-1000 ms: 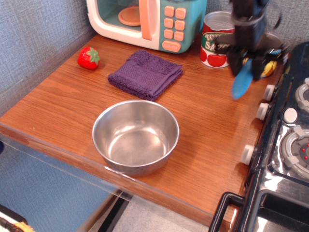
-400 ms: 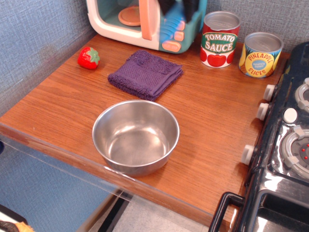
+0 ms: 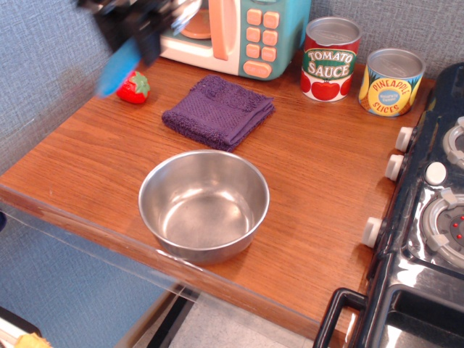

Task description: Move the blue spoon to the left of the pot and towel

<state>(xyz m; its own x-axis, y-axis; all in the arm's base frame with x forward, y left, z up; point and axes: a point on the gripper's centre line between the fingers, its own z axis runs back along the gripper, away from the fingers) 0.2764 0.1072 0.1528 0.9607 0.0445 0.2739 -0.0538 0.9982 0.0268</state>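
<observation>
My gripper [image 3: 138, 32] is at the top left, motion-blurred, shut on the blue spoon [image 3: 118, 69]. The spoon's blurred silver head and blue handle both show; the handle hangs down and to the left, above the table, over the left back area. The purple towel [image 3: 219, 110] lies flat at the back middle of the wooden table. The steel pot [image 3: 204, 204] stands upright and empty near the front edge. The spoon is to the left of both, held in the air.
A red toy strawberry [image 3: 133, 88] lies just under and right of the spoon. A toy microwave [image 3: 239, 32] stands at the back. A tomato sauce can [image 3: 330, 59] and a pineapple can [image 3: 391, 82] stand at the back right. A black stove [image 3: 428, 217] borders the right.
My gripper has carried the blue spoon from the right back, by the cans, across the microwave front to the far left above the strawberry. Nothing else moved.
</observation>
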